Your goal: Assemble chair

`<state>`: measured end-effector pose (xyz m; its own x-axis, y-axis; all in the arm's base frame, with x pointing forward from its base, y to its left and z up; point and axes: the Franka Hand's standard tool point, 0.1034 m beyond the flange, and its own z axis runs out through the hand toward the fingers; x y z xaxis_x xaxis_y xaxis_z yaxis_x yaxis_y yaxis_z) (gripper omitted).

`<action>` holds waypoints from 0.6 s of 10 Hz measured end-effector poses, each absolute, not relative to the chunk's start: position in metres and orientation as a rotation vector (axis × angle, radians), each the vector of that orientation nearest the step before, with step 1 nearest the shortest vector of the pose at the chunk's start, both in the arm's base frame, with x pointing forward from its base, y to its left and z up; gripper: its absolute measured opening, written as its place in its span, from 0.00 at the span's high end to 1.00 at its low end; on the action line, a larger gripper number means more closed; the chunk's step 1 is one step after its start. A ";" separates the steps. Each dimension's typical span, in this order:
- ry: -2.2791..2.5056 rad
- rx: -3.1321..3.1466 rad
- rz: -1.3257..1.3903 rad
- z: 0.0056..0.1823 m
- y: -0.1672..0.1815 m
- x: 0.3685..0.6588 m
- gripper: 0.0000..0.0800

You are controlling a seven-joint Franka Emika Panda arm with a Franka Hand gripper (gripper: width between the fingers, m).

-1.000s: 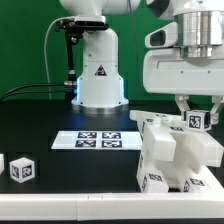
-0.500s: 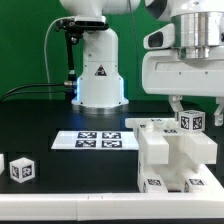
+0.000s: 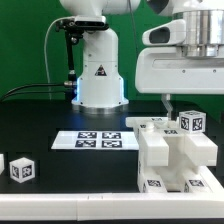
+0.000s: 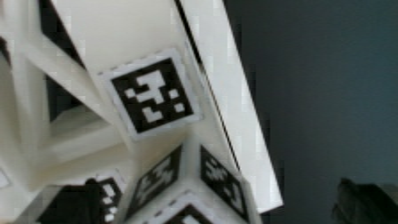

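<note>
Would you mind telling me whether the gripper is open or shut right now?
Open. In the exterior view the gripper has its fingers spread either side of the tagged top block of the chair, with a gap visible between finger and block.

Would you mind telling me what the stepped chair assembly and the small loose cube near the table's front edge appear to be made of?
The chair assembly: probably hard white plastic, matte to lightly glossy, with crisp molded edges and printed black-and-white tags. The loose cube: apparently the same white plastic, with a tag on its face. The table looks like matte black, possibly cloth-covered.
</note>
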<state>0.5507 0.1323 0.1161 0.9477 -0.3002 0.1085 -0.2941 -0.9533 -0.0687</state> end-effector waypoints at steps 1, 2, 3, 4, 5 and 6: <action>0.330 -3.074 -0.181 0.115 0.131 0.550 0.19; 0.232 -3.087 -0.184 0.115 0.131 0.551 0.19; 0.105 -3.101 -0.185 0.114 0.130 0.551 0.19; -0.199 -3.117 -0.185 0.114 0.122 0.552 0.19; -0.374 -3.128 -0.169 0.114 0.121 0.553 0.19; -0.393 -3.125 -0.172 0.114 0.121 0.553 0.19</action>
